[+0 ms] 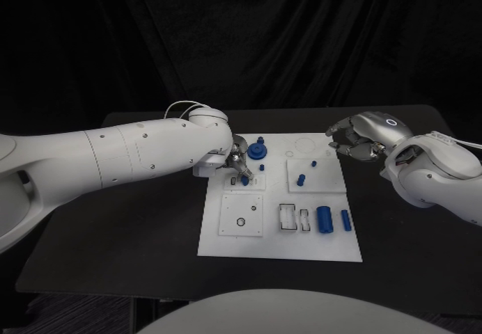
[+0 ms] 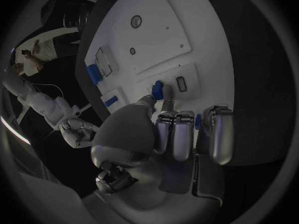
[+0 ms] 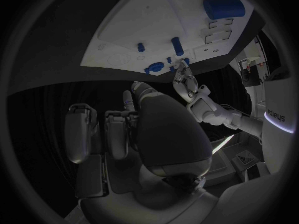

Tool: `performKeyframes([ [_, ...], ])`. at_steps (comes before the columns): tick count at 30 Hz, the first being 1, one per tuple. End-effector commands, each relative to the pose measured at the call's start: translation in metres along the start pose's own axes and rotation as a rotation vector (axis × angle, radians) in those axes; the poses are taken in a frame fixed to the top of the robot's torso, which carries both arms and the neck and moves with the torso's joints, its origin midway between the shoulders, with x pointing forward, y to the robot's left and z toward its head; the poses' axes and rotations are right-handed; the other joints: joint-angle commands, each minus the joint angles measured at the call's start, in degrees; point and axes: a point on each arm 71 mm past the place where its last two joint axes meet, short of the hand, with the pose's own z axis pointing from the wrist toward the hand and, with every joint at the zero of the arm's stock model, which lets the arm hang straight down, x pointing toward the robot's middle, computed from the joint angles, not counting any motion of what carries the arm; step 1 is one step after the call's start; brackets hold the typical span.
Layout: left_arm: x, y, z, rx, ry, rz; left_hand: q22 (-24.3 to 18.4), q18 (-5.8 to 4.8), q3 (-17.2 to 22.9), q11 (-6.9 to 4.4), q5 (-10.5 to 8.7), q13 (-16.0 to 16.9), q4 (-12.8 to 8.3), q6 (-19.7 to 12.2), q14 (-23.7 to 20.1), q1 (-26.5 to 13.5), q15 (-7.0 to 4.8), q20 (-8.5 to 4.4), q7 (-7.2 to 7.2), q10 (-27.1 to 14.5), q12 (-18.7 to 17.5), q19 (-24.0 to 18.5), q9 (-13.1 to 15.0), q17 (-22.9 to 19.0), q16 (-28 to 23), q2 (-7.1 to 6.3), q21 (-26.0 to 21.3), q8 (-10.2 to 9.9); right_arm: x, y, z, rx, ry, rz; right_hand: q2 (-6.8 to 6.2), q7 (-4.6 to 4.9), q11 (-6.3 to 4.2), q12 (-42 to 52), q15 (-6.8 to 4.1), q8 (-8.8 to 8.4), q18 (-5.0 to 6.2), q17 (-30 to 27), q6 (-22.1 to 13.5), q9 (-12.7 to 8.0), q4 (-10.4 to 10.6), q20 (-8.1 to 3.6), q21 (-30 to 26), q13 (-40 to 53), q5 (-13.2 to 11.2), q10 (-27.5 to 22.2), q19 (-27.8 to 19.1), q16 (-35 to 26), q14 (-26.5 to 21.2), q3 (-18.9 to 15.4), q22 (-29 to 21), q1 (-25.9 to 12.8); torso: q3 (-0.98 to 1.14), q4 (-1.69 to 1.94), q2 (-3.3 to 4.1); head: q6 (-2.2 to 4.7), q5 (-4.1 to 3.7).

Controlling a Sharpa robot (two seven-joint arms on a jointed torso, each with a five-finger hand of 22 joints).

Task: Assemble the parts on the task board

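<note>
**What the views leave unclear**

The left hand covers part of the white board at its far left corner, with its own fingertips and a small blue piece there in view. Whether the fingers grip that piece or merely touch it cannot be told. Past the board's far right corner, the right hand has its palm turned away.

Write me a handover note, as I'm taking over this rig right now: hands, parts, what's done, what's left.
Left hand: pinching a small blue peg at a slot on the white task board.
Right hand: fingers curled, holding nothing, over the board's far right corner.
Large blue cylinder and slim blue rod lie loose at the board's right.
Left: seat the peg, then place the loose parts.
</note>
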Motion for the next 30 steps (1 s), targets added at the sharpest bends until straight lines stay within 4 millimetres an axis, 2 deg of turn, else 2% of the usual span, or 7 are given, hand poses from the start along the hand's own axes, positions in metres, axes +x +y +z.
performKeyframes([
  [1,0.001,0.0,0.0,0.012,-0.022,-0.021,11.05,0.74,2.12,0.09,0.12,15.11,-0.48,0.33,6.15,-0.28,-0.12,-0.43,-0.26,5.63,-0.03,0.83,0.13,15.1,0.15,-1.13,-0.44,0.31,0.0,-0.001,0.0,0.016,-0.005,-0.001,0.19,-0.16,-0.09,-0.28,-0.34,-0.32,0.8,13.96,0.4,-0.05,-0.01,-0.35,-0.18,11.44,0.22,2.15,1.44,-0.24,5.61,0.27,12.2,-0.11,-0.01,0.04,0.01,-0.01,-0.01],
  [3,0.0,0.002,-0.001,0.007,-0.04,-0.036,11.11,0.72,3.68,0.09,0.09,15.11,-0.68,0.37,6.15,-0.9,-0.16,-0.45,-0.22,5.63,-0.03,0.89,0.17,15.1,0.15,-1.78,-0.42,0.42,0.0,-0.002,-0.001,0.019,-0.005,-0.001,0.18,-0.16,-0.09,-0.31,-0.34,-0.32,0.82,13.88,0.42,-0.05,-0.01,-0.35,-0.27,11.41,0.22,2.13,1.4,-0.37,5.57,0.28,12.17,-0.11,0.02,0.0,0.0,-0.01,-0.02],
  [5,0.0,0.005,-0.003,0.002,-0.067,-0.056,11.16,0.72,6.79,0.07,0.13,15.11,-1.2,0.4,6.15,-2.2,-0.19,-0.47,-0.23,5.63,-0.03,0.94,0.35,15.1,0.15,-3.05,-0.52,0.7,0.0,-0.002,-0.001,0.022,-0.004,-0.001,0.18,-0.16,-0.09,-0.36,-0.34,-0.31,0.84,13.84,0.43,-0.05,-0.01,-0.35,-0.36,11.36,0.22,2.07,1.35,-0.42,5.56,0.28,12.14,-0.11,0.02,0.01,0.01,-0.01,-0.06],
  [13,0.0,0.012,-0.018,0.052,-0.226,-0.168,11.37,0.64,10.99,-0.08,0.0,15.11,-2.27,0.58,6.15,-3.83,-0.33,-0.61,-0.35,5.63,-0.03,1.24,0.86,15.1,0.15,-4.79,-0.32,1.29,0.0,-0.005,-0.003,0.03,0.0,-0.003,0.16,-0.16,-0.09,-0.41,-0.33,-0.31,0.86,13.71,0.44,-0.05,-0.01,-0.35,-0.41,11.32,0.22,2.03,1.32,-0.58,5.51,0.29,12.12,-0.12,-0.01,-0.01,0.02,-0.01,-0.08],
  [21,0.004,0.021,-0.031,0.087,-0.337,-0.255,11.44,0.62,12.44,-0.13,0.24,15.11,-2.44,0.61,6.15,-4.2,-0.41,-0.66,-0.36,5.63,-0.03,1.35,1.04,15.1,0.15,-5.41,-0.27,1.47,0.0,-0.005,-0.003,0.03,0.0,-0.004,0.16,-0.16,-0.09,-0.41,-0.33,-0.31,0.86,13.71,0.44,-0.05,-0.01,-0.35,-0.41,11.32,0.22,2.03,1.32,-0.58,5.51,0.29,12.12,-0.12,0.0,0.06,0.02,-0.01,0.35],
  [28,0.015,0.027,-0.028,0.089,-0.36,-0.294,11.36,0.68,13.04,-0.14,0.42,15.11,-2.48,0.57,6.15,-4.34,-0.42,-0.68,-0.36,5.63,-0.03,1.25,1.06,15.1,0.15,-5.64,-0.51,1.48,0.0,-0.005,-0.002,0.029,-0.002,-0.005,0.13,-0.16,-0.09,-0.41,-0.33,-0.32,0.88,13.64,0.46,-0.06,-0.02,-0.35,-0.5,11.32,0.22,2.05,1.28,-0.68,5.48,0.31,12.09,-0.12,0.01,0.16,-0.04,-0.01,0.37],
  [30,0.019,0.028,-0.027,0.089,-0.361,-0.303,11.32,0.71,13.34,-0.14,0.49,15.11,-2.48,0.53,6.15,-4.42,-0.43,-0.69,-0.34,5.63,-0.03,1.2,1.07,15.1,0.15,-5.72,-0.63,1.47,0.0,-0.005,-0.002,0.028,-0.002,-0.005,0.13,-0.16,-0.09,-0.41,-0.33,-0.32,0.88,13.64,0.46,-0.06,-0.02,-0.35,-0.5,11.32,0.22,2.05,1.28,-0.68,5.48,0.31,12.09,-0.12,0.0,0.07,-0.03,-0.01,0.39],
])
